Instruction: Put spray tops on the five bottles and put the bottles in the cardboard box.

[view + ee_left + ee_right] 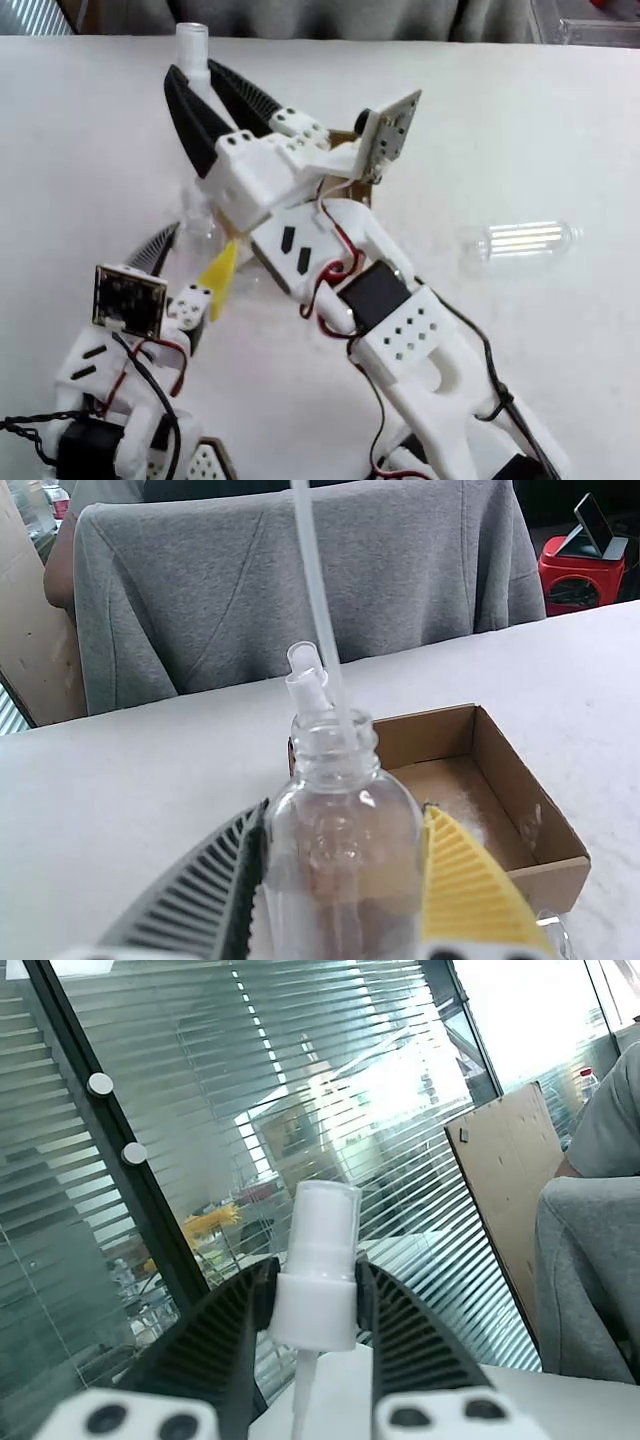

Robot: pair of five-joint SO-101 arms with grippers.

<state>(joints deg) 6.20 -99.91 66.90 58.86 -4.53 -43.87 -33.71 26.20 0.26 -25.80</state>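
My left gripper (345, 832) is shut on a clear bottle (340, 860), held upright between its grey and yellow fingers (470, 890). From above, a thin white tube (318, 610) runs down into the bottle's open neck. The tube belongs to a white spray top (316, 1260), on which my right gripper (315, 1282) is shut with its black fingers. In the high view the right gripper (197, 72) holds the spray top (190, 42) at the far side of the table, above the left gripper (195, 245). The open cardboard box (500, 770) lies just behind the bottle.
Another clear bottle (520, 240) lies on its side on the white table (560, 130) to the right. The right arm covers most of the box (362, 192) in the high view. A person in a grey sweater (300, 580) sits behind the table's far edge.
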